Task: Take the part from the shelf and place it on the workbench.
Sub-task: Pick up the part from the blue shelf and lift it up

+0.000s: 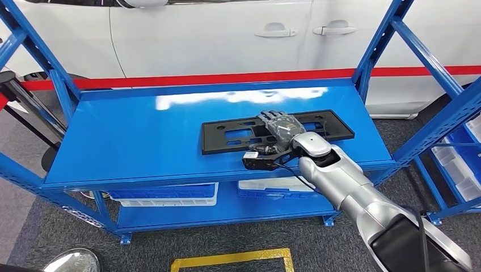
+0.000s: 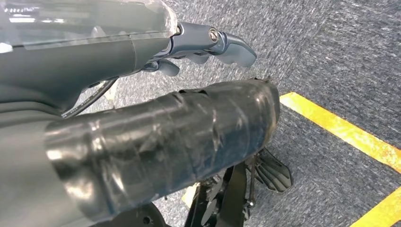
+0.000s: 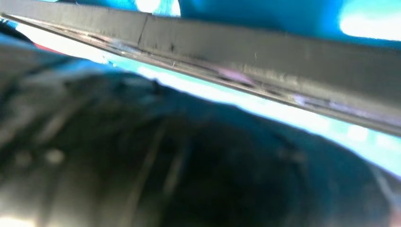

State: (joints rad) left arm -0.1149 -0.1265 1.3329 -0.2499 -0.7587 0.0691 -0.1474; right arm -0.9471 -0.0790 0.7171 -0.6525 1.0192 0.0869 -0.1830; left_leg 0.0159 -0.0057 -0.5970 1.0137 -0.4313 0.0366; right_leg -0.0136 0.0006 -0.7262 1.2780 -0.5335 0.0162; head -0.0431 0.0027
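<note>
The part [image 1: 227, 136] is a flat black plastic frame with cut-outs. It lies on the top deck of the blue shelf [image 1: 136, 136], right of centre. My right hand [image 1: 278, 127] reaches over the deck's front edge and its fingers rest on top of the part's middle. The right wrist view shows the part's long grey edge [image 3: 265, 52] very close, with a blurred dark mass of my hand beside it; whether the hand grips the part cannot be told. My left hand [image 2: 198, 45] hangs over grey carpet with its fingers loosely extended and nothing in it.
Blue and white bins [image 1: 164, 195] sit on the lower deck. A white car [image 1: 227, 34] stands right behind the shelf. Another blue rack with bins [image 1: 459, 164] is at the right. Yellow floor tape [image 1: 227, 260] marks the carpet in front.
</note>
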